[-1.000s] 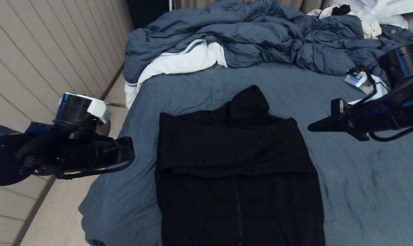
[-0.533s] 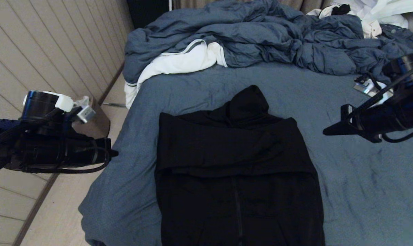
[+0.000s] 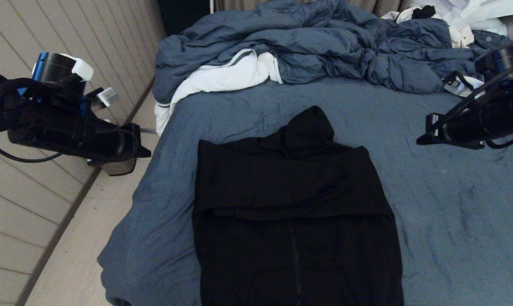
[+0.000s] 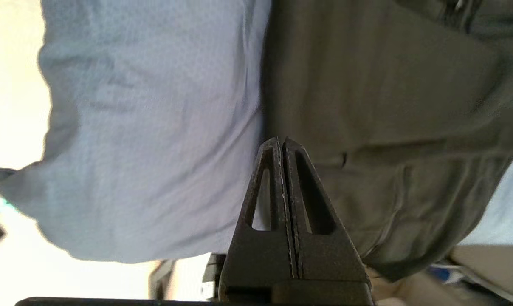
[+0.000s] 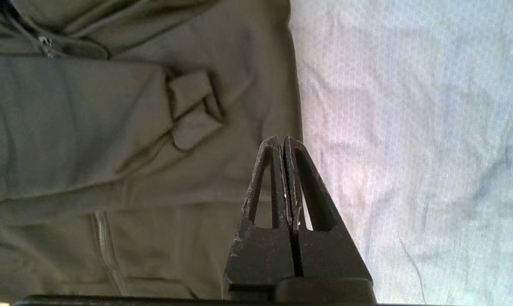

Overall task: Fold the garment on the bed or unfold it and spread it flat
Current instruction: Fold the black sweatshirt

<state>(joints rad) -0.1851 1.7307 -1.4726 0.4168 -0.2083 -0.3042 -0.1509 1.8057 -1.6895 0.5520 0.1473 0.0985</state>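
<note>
Garment (image 3: 297, 212) sleeves prob. folded in.

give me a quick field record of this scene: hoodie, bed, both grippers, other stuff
hoodie: black, front up, zipper closed, sleeves folded across chest, hood toward the duvet
bed: blue-grey sheet, hoodie lying on it
left gripper: shut, empty, raised off the bed's left edge
right gripper: shut, empty, raised over the sheet right of the hoodie
duvet: rumpled at the far end, white lining showing
white clothing: far right corner
</note>
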